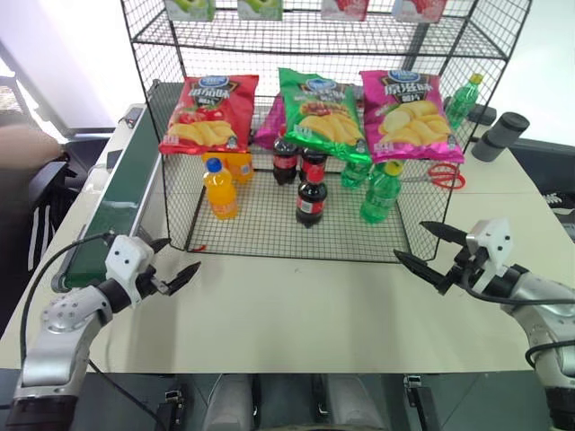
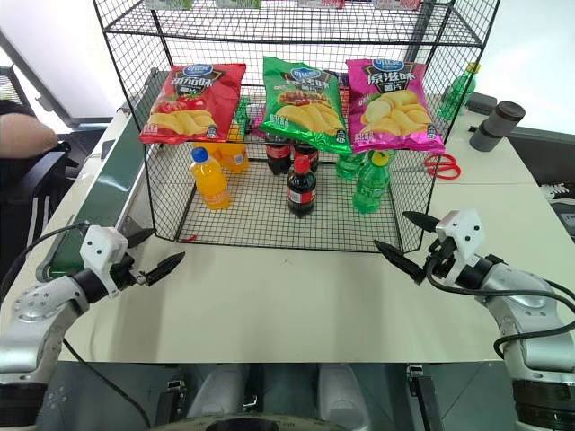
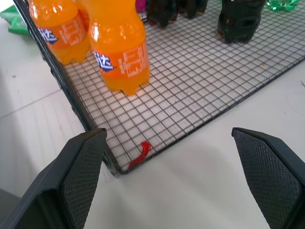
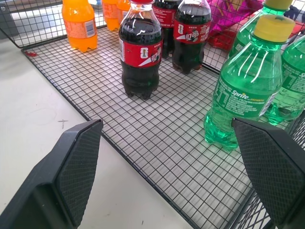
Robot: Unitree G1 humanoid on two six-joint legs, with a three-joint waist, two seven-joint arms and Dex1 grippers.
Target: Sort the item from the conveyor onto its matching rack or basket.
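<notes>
Evidently the sorting has grouped drinks by kind on the mesh floor of the black wire rack (image 1: 171,180): orange soda bottles (image 1: 220,190) at the left, cola in the middle, green Sprite bottles (image 1: 379,193) at the right, with three chip bags (image 1: 317,106) hung across the front above them. The nearest cola bottle (image 1: 311,202) stands upright just in front of two other cola bottles (image 1: 296,162), apart from the orange and green ones, which suggests it is the item already matched to its group. It is small, clear plastic filled with dark brown liquid, with a red cap and a red label carrying white lettering, and its base is lobed, as the right wrist view shows.

Both arms hang low over the pale desk (image 1: 296,314) in front of the rack. The left gripper (image 1: 175,271) is released and empty, near the rack's near-left corner. The right gripper (image 1: 431,251) is likewise spread wide and holds nothing, near the near-right corner. The dark green conveyor (image 1: 117,211) runs along the rack's left side, and no bottle is visible on the stretch in view. Red scissors (image 1: 442,175) lie on the desk right of the rack.
</notes>
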